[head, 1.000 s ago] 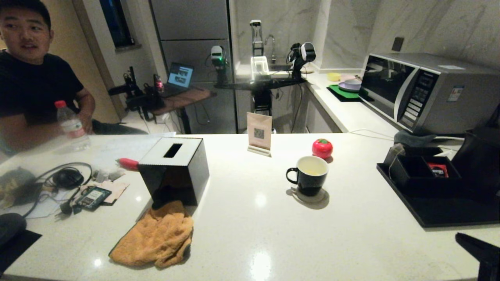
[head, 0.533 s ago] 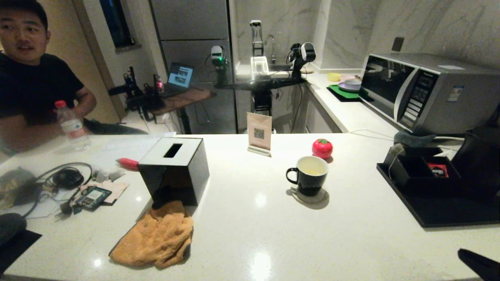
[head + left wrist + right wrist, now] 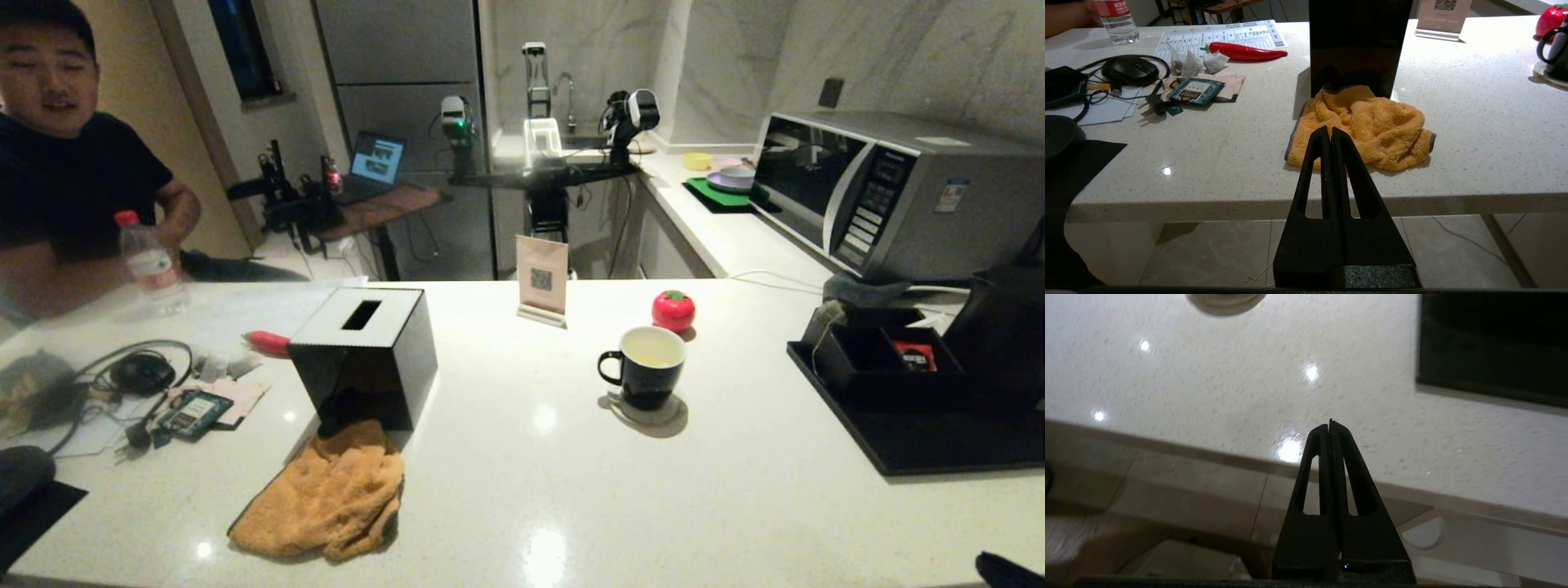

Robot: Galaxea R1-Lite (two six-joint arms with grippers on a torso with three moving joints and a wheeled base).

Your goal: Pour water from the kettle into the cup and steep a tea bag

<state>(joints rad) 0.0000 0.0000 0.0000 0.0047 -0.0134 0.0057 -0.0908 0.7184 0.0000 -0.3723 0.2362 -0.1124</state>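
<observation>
Sitting on a coaster at the counter's centre, the cup [image 3: 645, 366] holds pale yellowish water [image 3: 651, 351], so pouring looks done. At its 3 o'clock the tea bag [image 3: 825, 317] leans on the black tray's [image 3: 914, 449] organiser beside a red sachet [image 3: 914, 354], the kettle [image 3: 1002, 327] beyond. The right gripper [image 3: 1330, 425] hangs at the counter edge, jaws pressed together, empty. The left gripper [image 3: 1330, 132] is parked low facing an orange cloth [image 3: 1367, 124], jaws likewise together. A tissue box [image 3: 365, 353] lies at the cup's 9 o'clock, a red tomato toy [image 3: 673, 310] at its 1 o'clock; neither blocks a reach for the tea bag
</observation>
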